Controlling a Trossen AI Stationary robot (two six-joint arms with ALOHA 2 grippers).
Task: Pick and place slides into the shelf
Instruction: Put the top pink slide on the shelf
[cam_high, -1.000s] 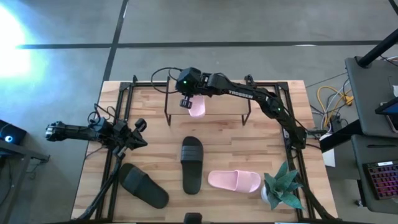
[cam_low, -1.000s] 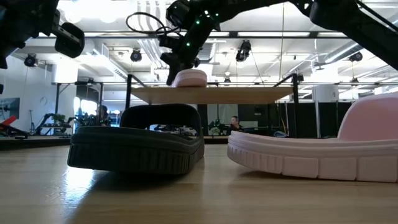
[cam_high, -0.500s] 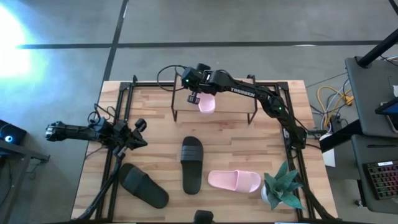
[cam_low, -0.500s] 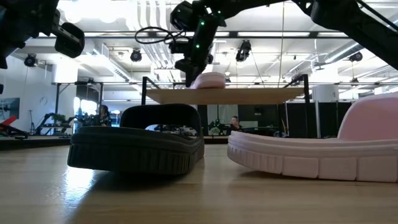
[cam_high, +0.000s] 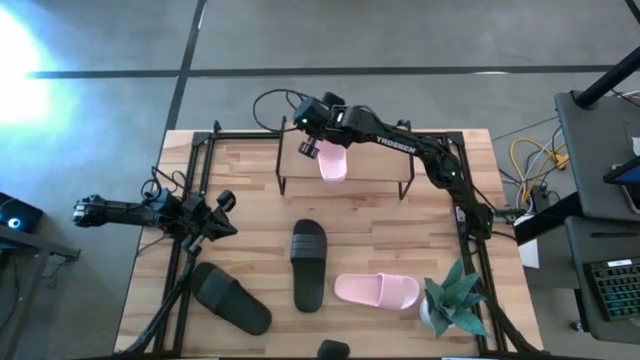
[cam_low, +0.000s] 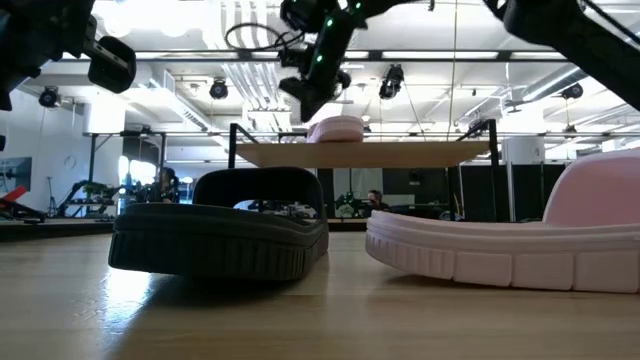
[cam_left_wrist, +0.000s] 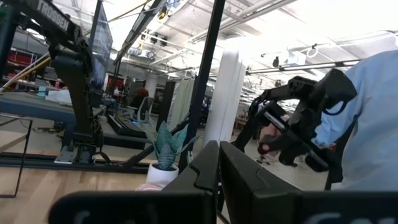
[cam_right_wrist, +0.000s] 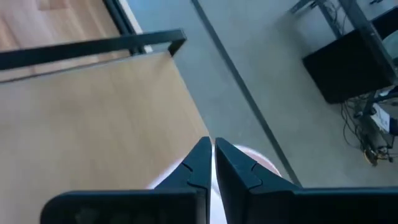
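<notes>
One pale pink slide (cam_high: 333, 165) lies on the light plank top of the shelf (cam_high: 375, 168), towards its left part; in the low view it (cam_low: 336, 129) sits flat on the plank (cam_low: 400, 153). The shelf stands at the far middle of the table (cam_high: 250, 215) on thin black wire legs.

The right gripper (cam_high: 309, 149) hangs just above the shelf, beside the pink slide's left edge and apart from it. In the low view it (cam_low: 303, 100) is above and just left of the slide, not touching. Seen from its own wrist, its two fingers (cam_right_wrist: 200, 163) stand close together with only a thin gap between them and nothing in it.

Nearer the front, a black slide (cam_high: 308, 263) lies at the middle of the table, lengthwise front to back. A second pale pink slide (cam_high: 377, 290) lies just right of it, turned crosswise. Another black slide (cam_high: 232, 298) lies at an angle near the front left. A small potted plant (cam_high: 455, 298) stands at the front right corner, just beside the second pink slide.

The left gripper (cam_high: 222, 213) waits over the table's left edge, well apart from the shelf, with its fingers (cam_left_wrist: 205, 171) nearly together and holding nothing.
</notes>
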